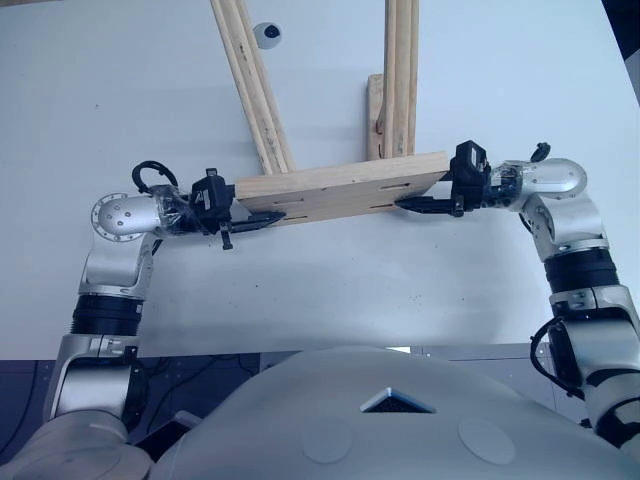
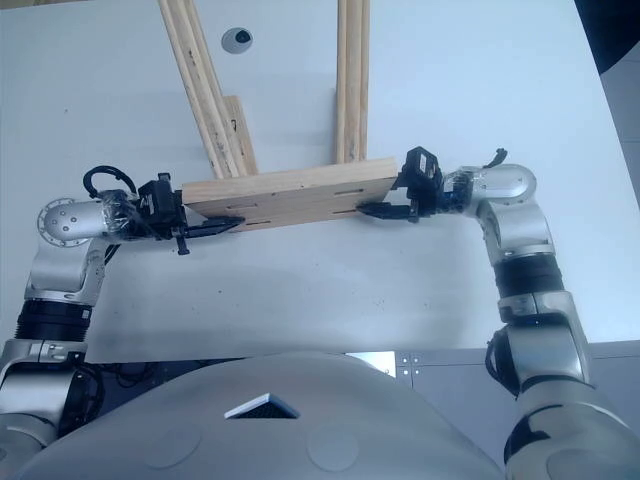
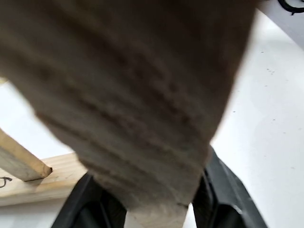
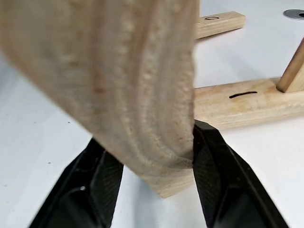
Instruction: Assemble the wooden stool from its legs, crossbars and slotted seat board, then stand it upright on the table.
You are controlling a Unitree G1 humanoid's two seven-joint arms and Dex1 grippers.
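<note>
Spanning the gap between the two arms, the slotted seat board (image 1: 340,188) sits over the middle of the white table (image 1: 120,100), its long side roughly along the near edge. It is a flat slab of pale, unfinished wood with square corners and narrow dark slots cut through its face. I cannot tell whether its lower edge rests on the tabletop.

The left gripper (image 1: 255,212) clamps one short end and the right gripper (image 1: 412,198) the other. In the wrist views the black, wedge-shaped fingers (image 3: 85,204) of the left one sit on either side of the rough, banded end grain. The right gripper's fingers (image 4: 223,180) pinch their end the same way.

Two pairs of slim, square-cut legs run from behind the board toward the far edge. The left pair (image 1: 252,80) slants outward and the right pair (image 1: 400,75) is nearly straight. A short crossbar (image 1: 375,115) of the same light wood lies flat on the table between the pairs.

Near the far edge, just beside the left pair, lies a small round grey disc (image 1: 267,35) with a dark centre. The tabletop is matt and faintly speckled.
</note>
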